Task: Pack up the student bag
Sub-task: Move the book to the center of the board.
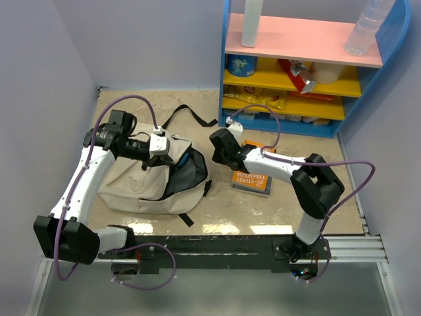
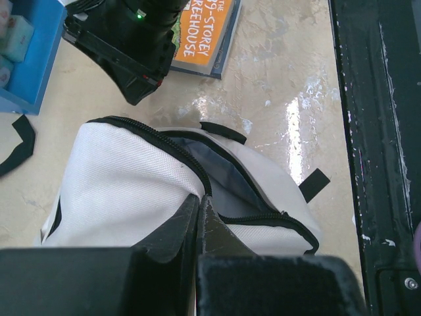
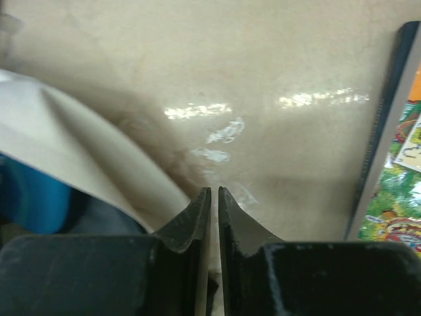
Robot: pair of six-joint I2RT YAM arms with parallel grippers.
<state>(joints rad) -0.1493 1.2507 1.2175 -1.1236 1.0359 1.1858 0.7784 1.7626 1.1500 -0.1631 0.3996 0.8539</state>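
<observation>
Our left fingers (image 2: 176, 227) clench the zipper rim of the large cream canvas student bag (image 1: 135, 184) on the beige counter (image 1: 263, 210); thin canvas could slip free, shutting its mouth. Our right fingers (image 3: 191, 220), closed on nothing, might snag the flap.

The table (image 1: 263, 214) I work on is a pale, glossy, marbled top. The bag (image 1: 131, 187) lies on its left half, a black strap trailing toward the far side. A book (image 1: 252, 182) lies flat near the bag's right. A blue shelf (image 1: 226, 79) stands far right.
</observation>
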